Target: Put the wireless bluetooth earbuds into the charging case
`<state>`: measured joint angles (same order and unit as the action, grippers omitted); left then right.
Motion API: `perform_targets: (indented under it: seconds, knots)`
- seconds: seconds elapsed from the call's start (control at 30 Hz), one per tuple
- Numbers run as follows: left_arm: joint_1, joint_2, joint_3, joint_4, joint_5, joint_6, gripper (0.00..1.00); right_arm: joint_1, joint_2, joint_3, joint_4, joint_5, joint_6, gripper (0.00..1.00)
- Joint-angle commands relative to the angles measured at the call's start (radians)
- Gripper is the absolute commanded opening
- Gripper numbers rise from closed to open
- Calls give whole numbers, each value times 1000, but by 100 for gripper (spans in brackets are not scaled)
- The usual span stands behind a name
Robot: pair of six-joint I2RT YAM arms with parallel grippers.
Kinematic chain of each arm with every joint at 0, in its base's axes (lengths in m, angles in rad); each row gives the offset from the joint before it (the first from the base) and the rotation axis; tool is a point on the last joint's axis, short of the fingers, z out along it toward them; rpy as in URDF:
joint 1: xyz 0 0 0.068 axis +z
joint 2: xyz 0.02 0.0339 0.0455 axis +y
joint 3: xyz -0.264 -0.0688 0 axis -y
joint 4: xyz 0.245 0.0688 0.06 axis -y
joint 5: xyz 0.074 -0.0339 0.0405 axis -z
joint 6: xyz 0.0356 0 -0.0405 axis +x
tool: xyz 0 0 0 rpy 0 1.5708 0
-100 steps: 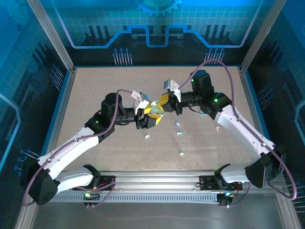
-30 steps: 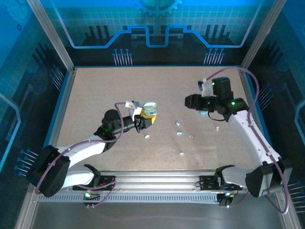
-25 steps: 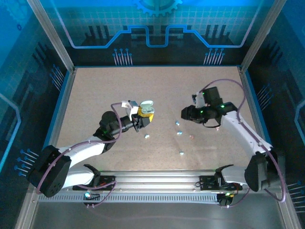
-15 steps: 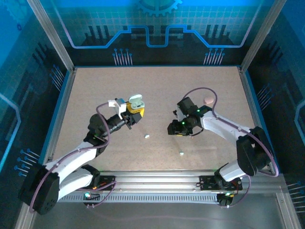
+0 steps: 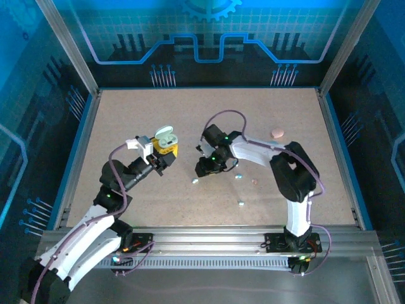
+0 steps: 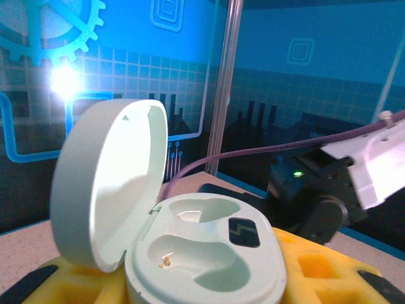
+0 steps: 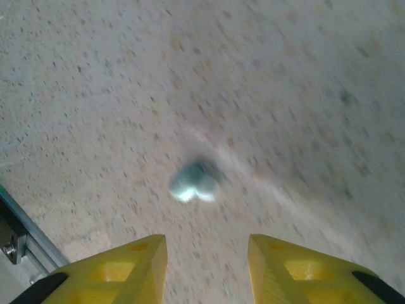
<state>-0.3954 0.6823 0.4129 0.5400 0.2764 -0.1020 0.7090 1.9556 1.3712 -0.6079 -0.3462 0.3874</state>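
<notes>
The desk (image 5: 126, 114) is carrying the scattered pieces. The left end effector (image 5: 163, 151) is clamping the charging case (image 6: 209, 253) (its lid standing open) left of the desk's middle. The right end effector (image 7: 205, 253), jaws apart, is hovering over a pale earbud (image 7: 194, 180) near the desk's middle. The other earbuds (image 5: 241, 203) are lying toward the near edge.
</notes>
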Motion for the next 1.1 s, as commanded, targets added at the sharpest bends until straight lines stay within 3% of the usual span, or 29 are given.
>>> perform_targets:
  seconds: [0.0, 0.33, 1.07]
  knots:
    - [6, -28, 51, -73, -16, 30, 33, 35, 91, 114, -53, -30, -81, 39]
    - [6, -27, 75, -113, 16, 29, 34, 67, 237, 254, -138, -52, -153, 36]
    - [5, 5, 85, -100, 46, 10, 35, 86, 81, 68, -105, -171, -145, 35]
